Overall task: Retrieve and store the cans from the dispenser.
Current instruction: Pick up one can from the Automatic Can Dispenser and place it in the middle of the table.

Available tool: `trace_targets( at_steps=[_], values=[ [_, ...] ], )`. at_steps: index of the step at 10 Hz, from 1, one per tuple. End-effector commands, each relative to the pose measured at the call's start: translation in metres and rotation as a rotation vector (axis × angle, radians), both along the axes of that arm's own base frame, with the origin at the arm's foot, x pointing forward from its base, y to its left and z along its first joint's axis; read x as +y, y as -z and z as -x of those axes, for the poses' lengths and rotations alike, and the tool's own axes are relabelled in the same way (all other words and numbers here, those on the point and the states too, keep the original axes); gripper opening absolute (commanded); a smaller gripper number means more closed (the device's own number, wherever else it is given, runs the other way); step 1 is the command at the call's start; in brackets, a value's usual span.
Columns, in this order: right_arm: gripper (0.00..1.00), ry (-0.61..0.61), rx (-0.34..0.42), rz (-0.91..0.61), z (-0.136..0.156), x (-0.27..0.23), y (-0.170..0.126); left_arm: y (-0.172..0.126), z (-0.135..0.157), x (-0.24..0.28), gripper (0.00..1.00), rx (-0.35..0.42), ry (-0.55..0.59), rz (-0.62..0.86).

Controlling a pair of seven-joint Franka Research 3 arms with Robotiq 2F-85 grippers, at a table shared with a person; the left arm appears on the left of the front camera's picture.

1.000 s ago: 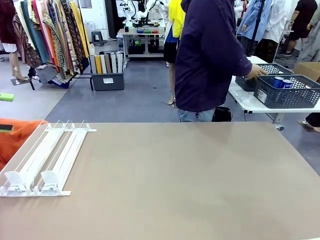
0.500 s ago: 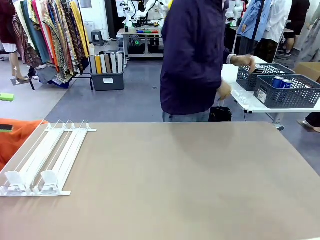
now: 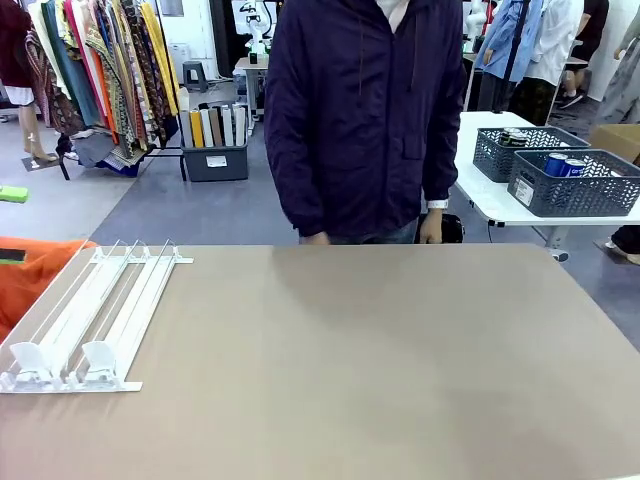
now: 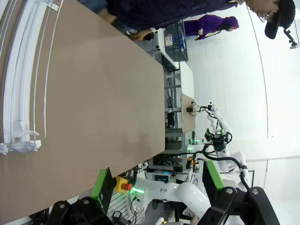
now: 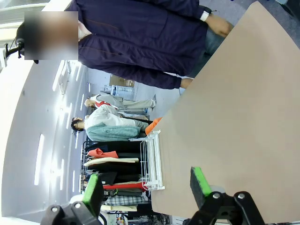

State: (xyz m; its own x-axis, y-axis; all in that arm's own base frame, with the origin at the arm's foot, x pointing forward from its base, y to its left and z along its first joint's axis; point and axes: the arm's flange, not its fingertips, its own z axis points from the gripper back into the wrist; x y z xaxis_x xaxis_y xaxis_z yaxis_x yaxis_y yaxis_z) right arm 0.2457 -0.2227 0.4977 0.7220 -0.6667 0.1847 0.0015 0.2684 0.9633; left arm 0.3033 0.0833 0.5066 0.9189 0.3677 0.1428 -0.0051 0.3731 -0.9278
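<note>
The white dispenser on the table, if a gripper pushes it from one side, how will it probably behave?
The dispenser looks like thin, empty plastic rails, so probably light; it would likely slide on the smooth table. Being long and flat, it may pivot rather than tip. Its upright stoppers seem thin, perhaps fragile.

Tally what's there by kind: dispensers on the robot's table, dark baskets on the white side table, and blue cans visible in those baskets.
Dispenser on the brown table: 1
Dark lattice baskets, near and far: 2
Blue cans visible in the near basket: 2
Total: 5
</note>
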Motion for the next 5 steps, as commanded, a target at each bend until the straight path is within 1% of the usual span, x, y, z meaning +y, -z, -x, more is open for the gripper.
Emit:
trace_targets(
  at_steps=[1,5],
  values=[
    [1.0,0.003,-0.042,-0.006,-0.003,0.0011,-0.0012,-0.0005,-0.0003,0.0,1.0,-0.019,0.003,0.017],
    [1.0,0.003,-0.042,-0.006,-0.003,0.0011,-0.0012,-0.0005,-0.0003,0.0,1.0,-0.019,0.003,0.017]
  ],
)
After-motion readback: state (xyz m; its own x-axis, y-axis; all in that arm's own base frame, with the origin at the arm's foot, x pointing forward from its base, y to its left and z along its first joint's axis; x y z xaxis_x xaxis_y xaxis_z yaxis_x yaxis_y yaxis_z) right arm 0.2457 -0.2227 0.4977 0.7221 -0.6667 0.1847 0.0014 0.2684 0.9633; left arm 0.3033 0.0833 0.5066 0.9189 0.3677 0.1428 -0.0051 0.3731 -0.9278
